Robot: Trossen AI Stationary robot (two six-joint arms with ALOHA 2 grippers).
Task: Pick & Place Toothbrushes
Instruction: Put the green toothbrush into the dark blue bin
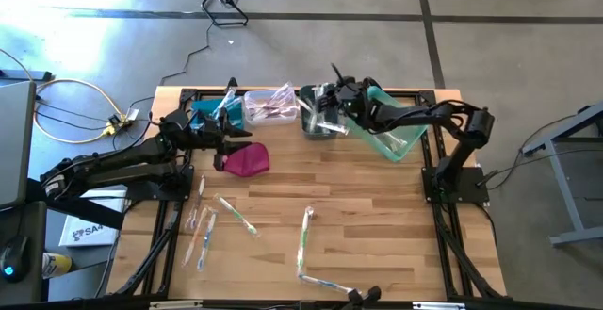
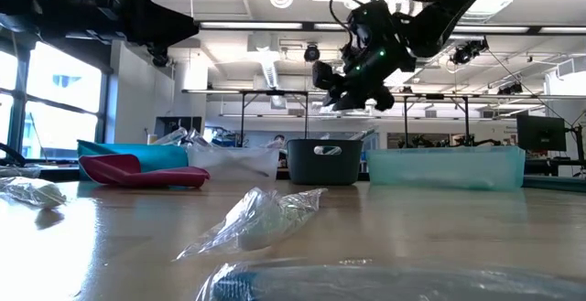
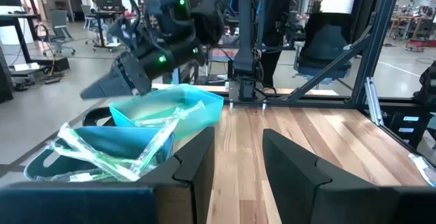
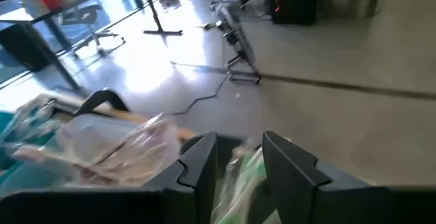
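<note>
**Right arm over the bins with a wrapped brush between its fingers — drop could miss**

Worktop (image 1: 377, 216): butcher-block, centre of the high view, bins lined along its upper edge.

Bins, left to right in the high view: blue bin (image 1: 203, 120), clear bin (image 1: 268, 105), grey bin (image 1: 322, 122), teal bin (image 1: 400, 131). Blue and clear ones already hold wrapped brushes.

Right end effector (image 1: 332, 114) hangs above the grey bin, upper centre. Fingers parted — a green wrapped toothbrush (image 4: 242, 176) sits between them in the wrist view; can't tell if it's gripped or already let go.

Left end effector (image 1: 224, 150) sits upper left by the blue bin, just beside the magenta pouch (image 1: 248, 160). Fingers apart, nothing between them.

Loose toothbrushes (image 1: 203, 230) lie lower left on the worktop, one more (image 1: 305, 239) at lower centre, another near the bottom edge. Plenty left to move.

Risks:
- Crinkly wrapper may snag on a finger, so the brush hangs or falls late, outside the bin.
- The bins touch; a small offset puts it in the wrong one.
- Both arms crowd the upper edge — collision likely if the left reaches across.
</note>
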